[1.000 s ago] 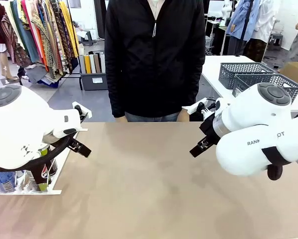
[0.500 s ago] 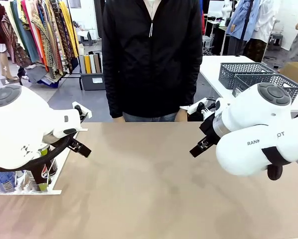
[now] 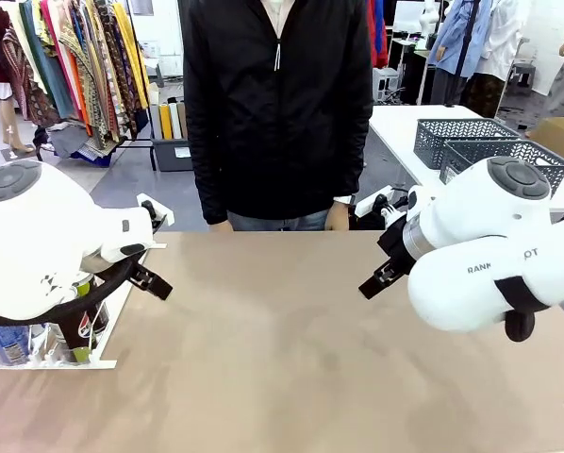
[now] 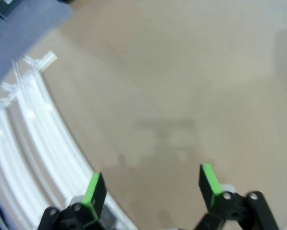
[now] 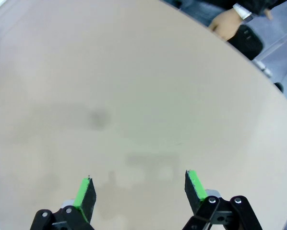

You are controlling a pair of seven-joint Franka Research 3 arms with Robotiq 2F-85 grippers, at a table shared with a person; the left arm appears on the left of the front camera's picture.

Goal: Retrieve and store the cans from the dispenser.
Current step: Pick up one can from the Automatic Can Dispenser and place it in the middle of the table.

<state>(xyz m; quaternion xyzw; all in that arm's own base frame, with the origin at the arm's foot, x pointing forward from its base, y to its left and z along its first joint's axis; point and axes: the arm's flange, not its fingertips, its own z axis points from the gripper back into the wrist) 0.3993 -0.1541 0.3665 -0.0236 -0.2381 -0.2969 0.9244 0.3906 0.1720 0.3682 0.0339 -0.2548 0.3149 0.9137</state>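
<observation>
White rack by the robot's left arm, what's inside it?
A blue drink can and a dark can with red marks sit in the sloped white rack. The big white left arm covers the rest.

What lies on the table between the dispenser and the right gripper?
Nothing. In the front view the table is bare from the dispenser to the right arm; the right wrist view shows bare table below the right gripper.

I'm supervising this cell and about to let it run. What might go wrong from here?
1. The cans sit low in the dispenser, tucked under the left arm. The open left gripper, hanging beside its rails, may clip them when reaching in.
2. The person's hand is at the far table edge near the right arm. A sweep there might strike it.
</observation>
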